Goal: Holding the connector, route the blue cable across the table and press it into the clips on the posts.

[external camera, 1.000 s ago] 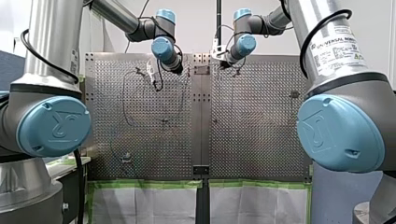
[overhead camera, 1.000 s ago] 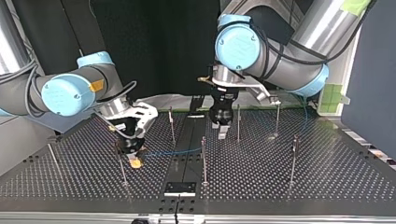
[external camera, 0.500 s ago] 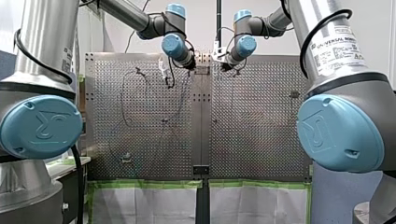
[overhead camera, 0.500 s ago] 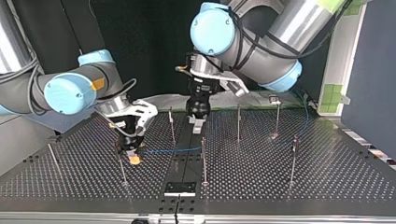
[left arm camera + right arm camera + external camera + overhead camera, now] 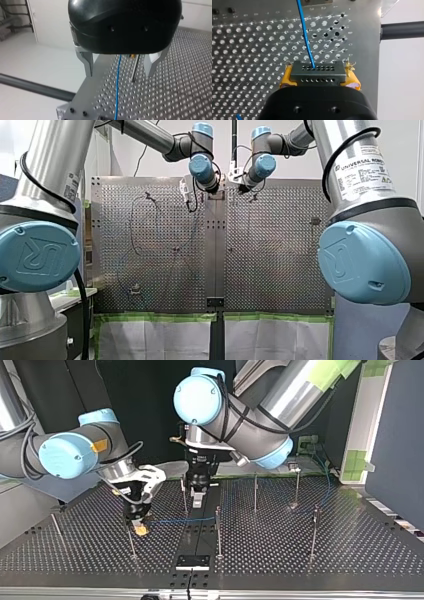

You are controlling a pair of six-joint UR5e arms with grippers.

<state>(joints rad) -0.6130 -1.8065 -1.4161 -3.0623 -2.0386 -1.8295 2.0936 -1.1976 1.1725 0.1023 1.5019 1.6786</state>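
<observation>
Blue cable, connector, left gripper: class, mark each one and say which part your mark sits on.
blue cable [image 5: 305, 37]: right wrist view, on the strand just ahead of the connector.
connector [image 5: 317, 73]: right wrist view, on its holed grey face.
left gripper [image 5: 118, 73]: left wrist view, midway between its open fingertips.

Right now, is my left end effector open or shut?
Open: the left end effector has its fingers wide apart, the blue cable passing between them.

The cable [image 5: 305, 37] is coloured blue. The connector [image 5: 317, 73] is seen as dark grey, dotted with two rows of holes. The pads [image 5: 285, 78] of my right pincer [image 5: 318, 77] are coloured yellow. The table [image 5: 249, 50] is patterned silver with regular perforations.
</observation>
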